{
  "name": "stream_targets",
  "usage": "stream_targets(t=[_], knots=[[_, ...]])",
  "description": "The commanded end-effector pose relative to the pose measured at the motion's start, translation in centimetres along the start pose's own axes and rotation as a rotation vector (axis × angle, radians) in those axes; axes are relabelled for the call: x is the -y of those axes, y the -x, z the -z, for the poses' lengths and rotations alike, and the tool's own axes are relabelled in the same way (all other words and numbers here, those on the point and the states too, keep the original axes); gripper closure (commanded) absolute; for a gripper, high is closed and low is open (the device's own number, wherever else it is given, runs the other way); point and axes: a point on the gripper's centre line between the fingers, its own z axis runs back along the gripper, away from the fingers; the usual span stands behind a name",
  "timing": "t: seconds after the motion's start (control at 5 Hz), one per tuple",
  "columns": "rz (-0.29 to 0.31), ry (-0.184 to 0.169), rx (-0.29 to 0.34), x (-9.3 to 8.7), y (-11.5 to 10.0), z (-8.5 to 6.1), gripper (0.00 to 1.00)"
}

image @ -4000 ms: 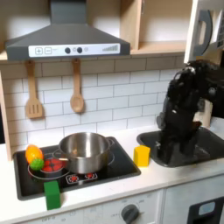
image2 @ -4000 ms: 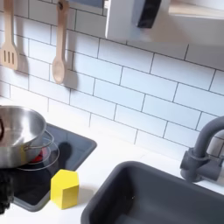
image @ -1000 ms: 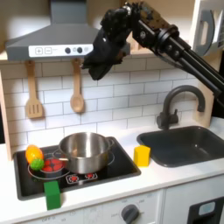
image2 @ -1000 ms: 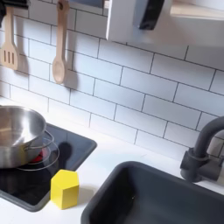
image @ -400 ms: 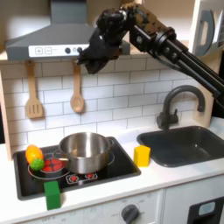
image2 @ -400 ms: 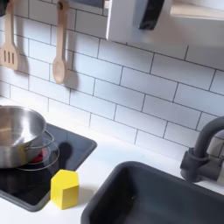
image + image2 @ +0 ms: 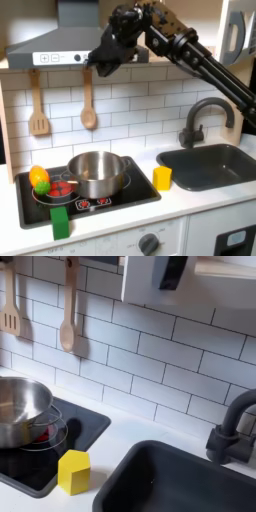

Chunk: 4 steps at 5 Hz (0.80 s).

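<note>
First exterior view: the gripper (image 7: 103, 62) hangs high in front of the range hood (image 7: 70, 45), the arm (image 7: 190, 55) reaching up and across from the first exterior view's right; whether its jaws are spread or closed cannot be told, since the dark fingers blur together, and nothing is visibly held. Just below the gripper a wooden spoon (image 7: 88, 103) hangs on the tiled wall, the thing nearest to it, with a slotted spatula (image 7: 38, 108) further to the first exterior view's left (both hung by their handles, so the heads point down). Well below the gripper a steel pot (image 7: 97, 173) stands on the hob (image 7: 140, 185), an orange-and-green toy fruit (image 7: 39, 179) beside it, a green block (image 7: 61, 222) at the counter's front edge, and a yellow block (image 7: 162, 177) between hob and sink (image 7: 215, 165). Second exterior view: the same spoon (image 7: 67, 311) and spatula (image 7: 9, 306) hang on the tiles; the pot (image 7: 22, 408) sits on the hob, the yellow block (image 7: 74, 472) upright beside the sink (image 7: 175, 481), the tap (image 7: 232, 426) at the second exterior view's right.
</note>
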Motion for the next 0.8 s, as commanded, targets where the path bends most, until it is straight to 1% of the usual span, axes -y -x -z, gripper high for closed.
stream_targets(t=[0.0,0.2,0.4,0.6], knots=[[0.003,0.005,0.032,-0.02,-1.39,0.21,1.0],[0.005,0.004,0.03,-0.17,-1.47,0.51,1.0],[0.015,0.015,0.031,0.13,-1.64,0.7,1.0],[0.019,0.019,0.037,0.17,-2.01,0.76,1.0]])
